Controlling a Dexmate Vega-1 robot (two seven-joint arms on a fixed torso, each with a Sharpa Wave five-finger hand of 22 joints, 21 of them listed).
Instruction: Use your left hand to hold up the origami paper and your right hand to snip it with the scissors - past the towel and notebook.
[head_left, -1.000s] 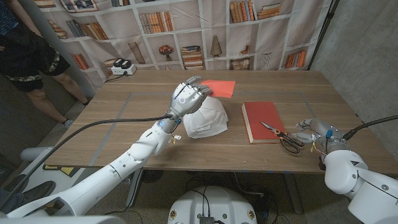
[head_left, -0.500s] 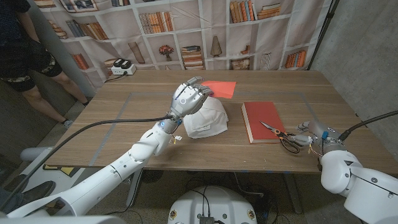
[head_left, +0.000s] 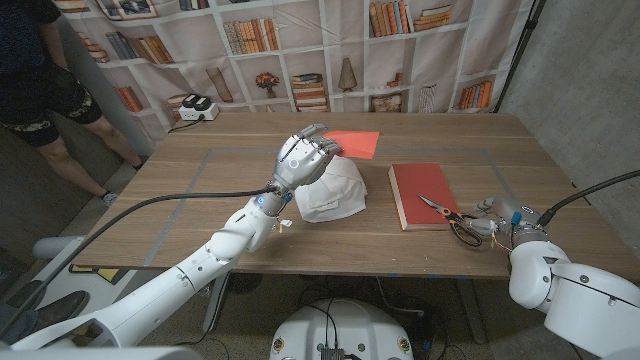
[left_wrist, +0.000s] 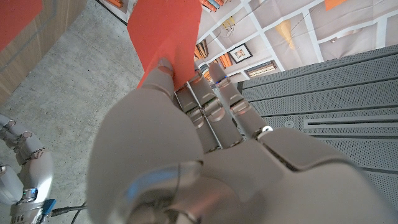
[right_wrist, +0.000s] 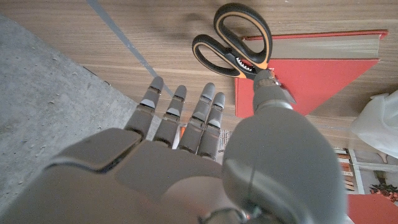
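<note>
Scissors (head_left: 455, 220) lie half on the red notebook (head_left: 418, 190), your right hand (head_left: 497, 215) beside them, fingers spread, holding nothing. Your left hand (head_left: 303, 158) grips the origami paper (head_left: 355, 142) above the white towel (head_left: 333, 194).

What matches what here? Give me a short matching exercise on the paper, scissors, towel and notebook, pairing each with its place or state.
Things:
1. paper
2. scissors
3. towel
4. notebook

Places or states:
A. white, crumpled, mid-table
B. red, lying flat under the blades
C. edge pinched by the left hand
D. handles on the table by the right hand

Pairs: 1-C, 2-D, 3-A, 4-B
</note>
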